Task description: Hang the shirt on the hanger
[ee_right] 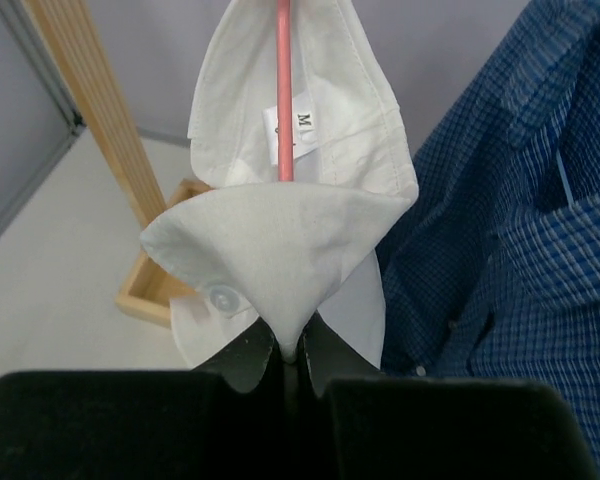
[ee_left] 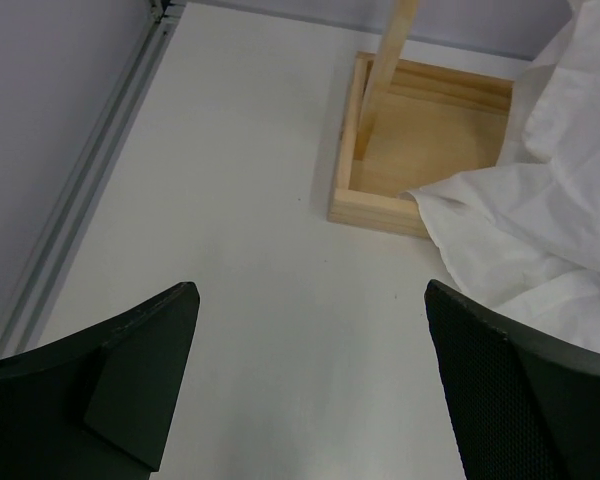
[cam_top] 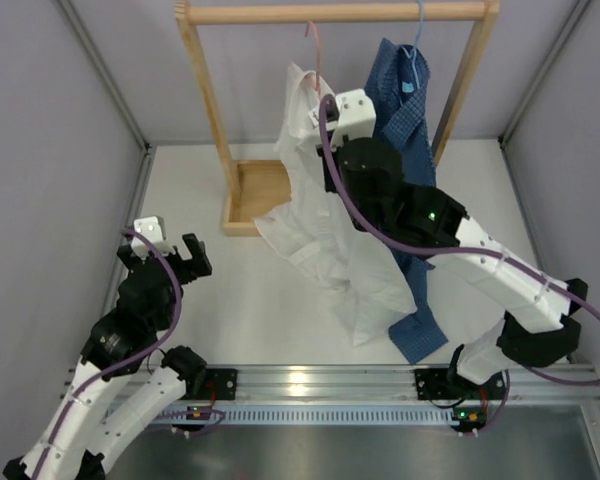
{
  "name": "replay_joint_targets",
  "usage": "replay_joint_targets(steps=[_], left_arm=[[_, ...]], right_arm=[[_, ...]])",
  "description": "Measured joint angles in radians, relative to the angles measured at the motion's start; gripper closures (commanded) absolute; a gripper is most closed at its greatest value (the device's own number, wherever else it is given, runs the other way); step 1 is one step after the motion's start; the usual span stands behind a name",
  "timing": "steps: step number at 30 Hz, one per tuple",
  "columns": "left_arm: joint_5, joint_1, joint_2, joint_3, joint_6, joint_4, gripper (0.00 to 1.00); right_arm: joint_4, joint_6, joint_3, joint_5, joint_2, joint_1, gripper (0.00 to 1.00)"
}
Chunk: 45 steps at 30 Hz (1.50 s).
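The white shirt (cam_top: pixel 325 235) hangs from the pink hanger (cam_top: pixel 315 55), whose hook is not yet on the wooden rail (cam_top: pixel 335 12); its lower part trails onto the table. My right gripper (cam_top: pixel 325 120) is shut on the shirt at the collar. In the right wrist view the gripper (ee_right: pixel 290 352) pinches a fold of the white collar (ee_right: pixel 280 240), and the pink wire (ee_right: pixel 283 90) runs down past the neck label (ee_right: pixel 292 130). My left gripper (cam_top: pixel 168 258) is open and empty low at the left; in its wrist view (ee_left: pixel 310 300) the shirt's edge (ee_left: pixel 520 230) lies to the right.
A dark blue checked shirt (cam_top: pixel 405 130) hangs on a light blue hanger (cam_top: pixel 417 45) just right of the white shirt, also in the right wrist view (ee_right: pixel 510 220). The wooden rack's base box (cam_top: pixel 250 195) stands behind the shirt. Grey walls enclose the table.
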Motion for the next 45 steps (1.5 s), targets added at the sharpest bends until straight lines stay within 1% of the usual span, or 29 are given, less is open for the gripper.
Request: replay_joint_targets(steps=[3, 5, 8, 14, 16, 19, 20, 21, 22, 23, 24, 28, 30, 32, 35, 39, 41, 45], left_arm=[[0.034, 0.093, 0.021, -0.003, 0.0, 0.013, 0.02], [0.051, 0.132, 0.037, -0.005, 0.0, 0.018, 0.02], [0.075, 0.169, 0.061, -0.007, -0.001, 0.022, 0.02], [0.113, 0.186, 0.068, -0.011, -0.001, 0.023, 0.02], [0.122, 0.187, 0.068, -0.012, -0.001, 0.023, 0.02], [0.131, 0.19, 0.068, -0.012, -0.001, 0.023, 0.02], [0.133, 0.191, 0.068, -0.012, -0.001, 0.023, 0.02], [0.133, 0.192, 0.068, -0.012, -0.001, 0.023, 0.02], [0.133, 0.193, 0.068, -0.012, -0.001, 0.023, 0.02], [0.133, 0.195, 0.068, -0.012, -0.001, 0.023, 0.02], [0.132, 0.196, 0.068, -0.012, -0.001, 0.023, 0.02], [0.128, 0.205, 0.068, -0.012, -0.006, 0.023, 0.02], [0.121, 0.214, 0.068, -0.012, -0.009, 0.023, 0.02], [0.109, 0.218, 0.067, -0.012, -0.013, 0.023, 0.02], [0.1, 0.219, 0.058, -0.012, -0.014, 0.023, 0.02], [0.095, 0.22, 0.034, -0.012, -0.014, 0.021, 0.02], [0.098, 0.221, 0.028, -0.012, -0.015, 0.014, 0.02], [0.114, 0.222, 0.003, -0.026, -0.016, 0.01, 0.02]], right_arm=[[-0.005, 0.002, 0.184, -0.012, 0.128, -0.034, 1.0], [-0.006, 0.002, 0.297, -0.023, 0.202, -0.069, 1.0], [-0.008, 0.006, 0.397, -0.039, 0.274, -0.12, 1.0], [-0.022, 0.047, 0.459, -0.101, 0.377, -0.252, 1.0], [-0.026, 0.048, 0.474, -0.104, 0.415, -0.273, 1.0], [-0.037, 0.052, 0.474, -0.105, 0.445, -0.267, 1.0], [-0.039, 0.053, 0.47, -0.105, 0.449, -0.259, 0.88], [-0.042, 0.059, 0.467, -0.106, 0.449, -0.251, 0.7], [-0.04, 0.067, 0.462, -0.106, 0.448, -0.24, 0.49], [-0.028, 0.073, 0.448, -0.105, 0.443, -0.229, 0.08], [-0.011, 0.074, 0.416, -0.104, 0.426, -0.217, 0.01], [0.009, 0.071, 0.272, -0.105, 0.328, -0.158, 0.0], [0.014, 0.078, 0.178, -0.119, 0.246, -0.125, 0.01], [0.017, 0.089, 0.066, -0.148, 0.132, -0.098, 0.0], [0.044, 0.101, -0.166, -0.206, -0.109, -0.083, 0.01], [0.08, 0.101, -0.46, -0.215, -0.406, -0.084, 0.01], [0.089, 0.115, -0.59, -0.206, -0.507, -0.084, 0.01], [0.081, 0.152, -0.804, -0.193, -0.597, -0.084, 0.01]])
